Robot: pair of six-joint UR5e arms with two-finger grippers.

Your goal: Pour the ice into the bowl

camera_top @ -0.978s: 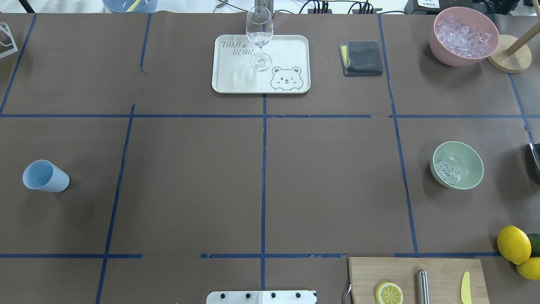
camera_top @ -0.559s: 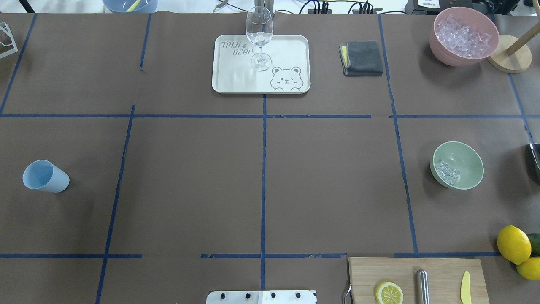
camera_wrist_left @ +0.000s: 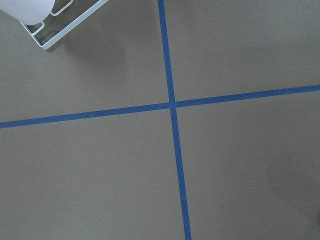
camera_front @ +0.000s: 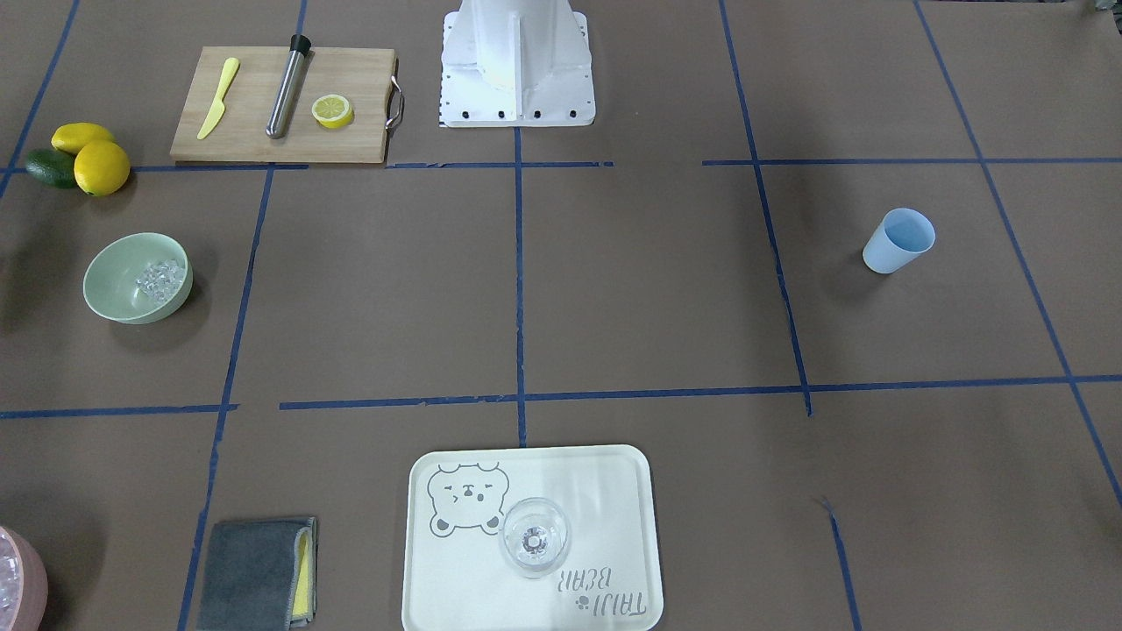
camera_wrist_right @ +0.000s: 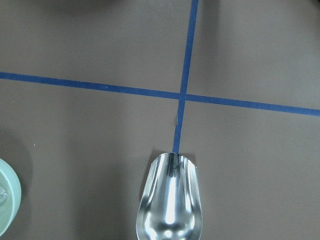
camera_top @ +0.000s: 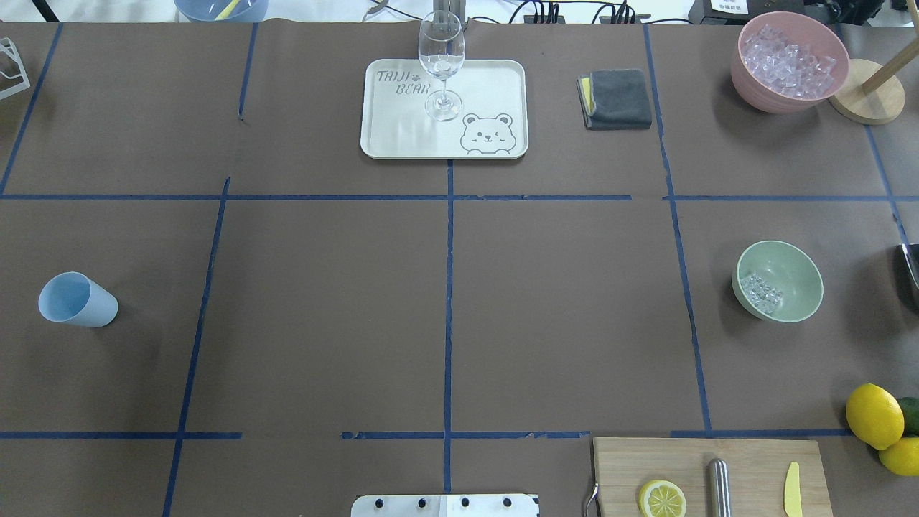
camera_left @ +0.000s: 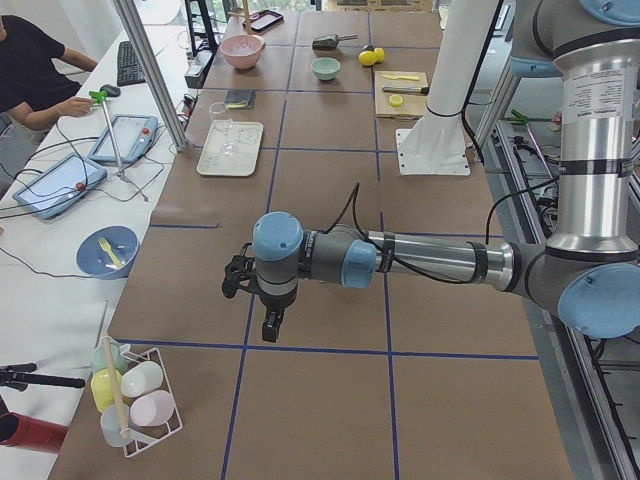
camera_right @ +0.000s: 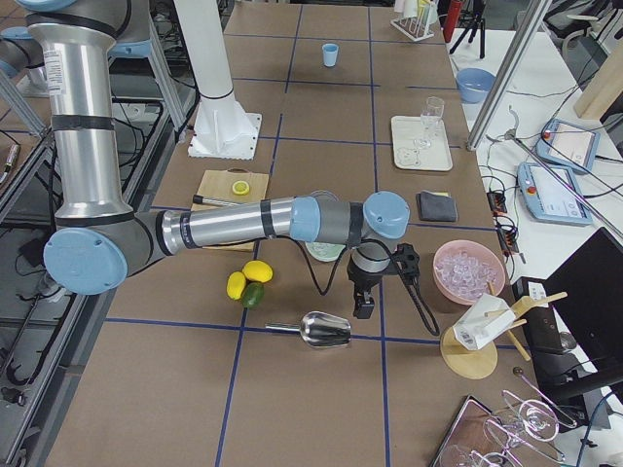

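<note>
The mint-green bowl (camera_top: 793, 273) stands at the table's right side and also shows in the front view (camera_front: 110, 285). A small heap of clear ice (camera_top: 761, 293) lies inside it, seen too in the front view (camera_front: 162, 280). An empty metal scoop (camera_wrist_right: 170, 205) lies on the table near the bowl's edge (camera_wrist_right: 7, 200). My right gripper (camera_right: 363, 306) hangs beside the scoop (camera_right: 326, 331); I cannot tell whether it is open or shut. My left gripper (camera_left: 268, 328) hangs over the table's far left end, and I cannot tell its state either.
A pink bowl (camera_top: 790, 61) full of ice stands at the back right by a wooden stand (camera_top: 865, 93). A blue cup (camera_top: 75, 300) stands left. A tray (camera_top: 488, 86) holds a wine glass (camera_top: 441, 64). A grey cloth (camera_top: 617, 99), lemons (camera_top: 874, 416) and a cutting board (camera_top: 754, 459) are also there.
</note>
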